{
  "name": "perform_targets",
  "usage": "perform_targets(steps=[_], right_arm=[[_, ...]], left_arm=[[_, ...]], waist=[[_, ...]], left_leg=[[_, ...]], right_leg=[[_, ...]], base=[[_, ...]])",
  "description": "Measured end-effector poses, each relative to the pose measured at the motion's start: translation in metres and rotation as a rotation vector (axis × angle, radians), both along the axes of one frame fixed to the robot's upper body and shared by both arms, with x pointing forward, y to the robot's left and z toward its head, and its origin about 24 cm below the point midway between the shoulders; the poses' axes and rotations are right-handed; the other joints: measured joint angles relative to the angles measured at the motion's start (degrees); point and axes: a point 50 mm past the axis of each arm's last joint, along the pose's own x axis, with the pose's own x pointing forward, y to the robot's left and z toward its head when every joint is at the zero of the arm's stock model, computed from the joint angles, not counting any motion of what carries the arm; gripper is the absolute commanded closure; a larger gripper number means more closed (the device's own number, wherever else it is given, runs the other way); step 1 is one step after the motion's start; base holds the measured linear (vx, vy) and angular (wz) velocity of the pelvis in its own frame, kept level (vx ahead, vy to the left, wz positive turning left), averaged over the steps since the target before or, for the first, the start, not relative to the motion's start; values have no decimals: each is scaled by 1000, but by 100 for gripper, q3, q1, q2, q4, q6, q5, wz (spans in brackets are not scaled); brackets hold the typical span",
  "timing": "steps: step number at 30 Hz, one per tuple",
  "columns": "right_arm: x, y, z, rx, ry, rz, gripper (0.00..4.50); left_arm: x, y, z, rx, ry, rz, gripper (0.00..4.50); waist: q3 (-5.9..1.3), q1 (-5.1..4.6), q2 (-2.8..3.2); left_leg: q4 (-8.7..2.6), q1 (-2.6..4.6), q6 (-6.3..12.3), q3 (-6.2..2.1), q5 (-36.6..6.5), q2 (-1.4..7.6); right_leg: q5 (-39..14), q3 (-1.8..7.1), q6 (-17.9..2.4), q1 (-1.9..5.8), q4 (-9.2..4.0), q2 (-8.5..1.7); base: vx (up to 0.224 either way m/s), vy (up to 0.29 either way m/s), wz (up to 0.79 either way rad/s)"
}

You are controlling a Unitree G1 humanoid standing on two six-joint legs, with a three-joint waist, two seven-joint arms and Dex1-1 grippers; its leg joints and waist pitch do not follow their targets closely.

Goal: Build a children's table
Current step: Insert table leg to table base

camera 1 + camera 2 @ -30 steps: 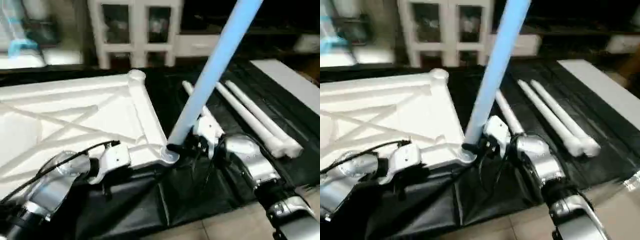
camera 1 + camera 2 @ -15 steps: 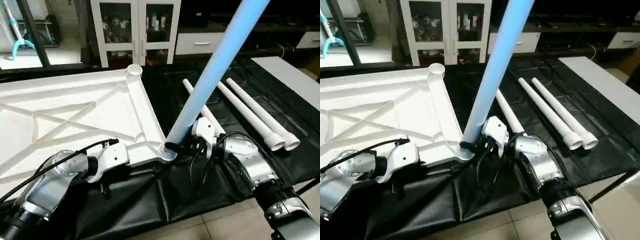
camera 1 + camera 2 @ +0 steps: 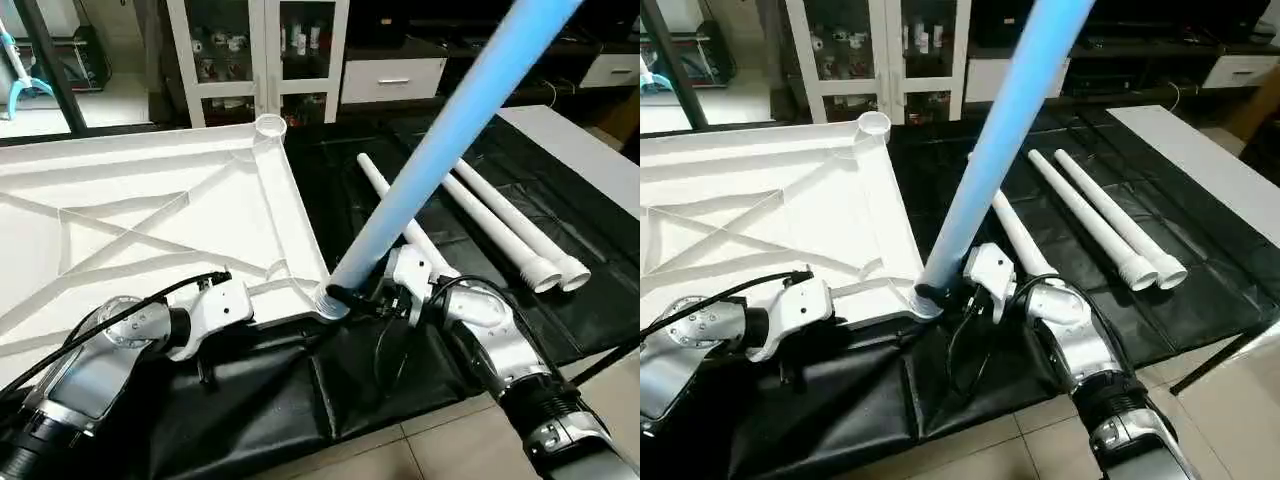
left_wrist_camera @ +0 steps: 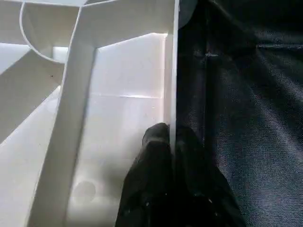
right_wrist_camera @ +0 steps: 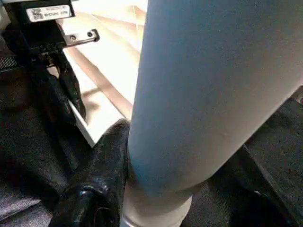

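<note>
A lived-in room at home, by the look of it. There's a white glass-door cabinet (image 3: 258, 55) stocked with small items, a drawer unit (image 3: 392, 78) beside it, tiled floor (image 3: 420, 455) underfoot.

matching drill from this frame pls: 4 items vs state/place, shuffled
1. left gripper
2. right gripper
3. far corner socket
4. three spare legs

a. lying on the black sheet
b. empty
c. shut on the table top's edge wall
d. holding the leg standing in the near corner socket

Pairs: 1-c, 2-d, 3-b, 4-a
</note>
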Motion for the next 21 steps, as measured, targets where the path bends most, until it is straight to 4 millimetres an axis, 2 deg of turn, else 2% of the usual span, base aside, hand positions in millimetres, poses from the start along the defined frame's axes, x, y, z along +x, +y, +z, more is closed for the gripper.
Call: perform_targets(steps=[12,16,18,21], right_arm=[[-4,0,-1,38,-37,-7,263],[-4,-1,0,56,-63,-16,263],[-4,-1,1,65,-80,-22,263],[-3,0,3,75,-96,-23,263]], left_arm=[[0,0,5,-14,40,19,447],[2,-1,9,-18,45,31,447],[3,-1,13,-19,41,36,447],[3,-1,15,-17,34,36,447]], waist=[[18,2,-19],[31,0,-21],[40,2,-37],[40,-5,-38]], left_leg=[[0,-3,0,25,0,6],[0,-19,0,30,0,7],[1,-49,1,34,1,8],[19,-75,4,74,5,15]], right_leg=[[56,10,1,-6,0,-1],[107,13,3,-25,-3,-2],[151,12,-2,-61,-6,-2],[408,24,-13,-86,-36,-13]], base=[[0,0,0],[0,0,0],[0,0,0],[0,0,0]])
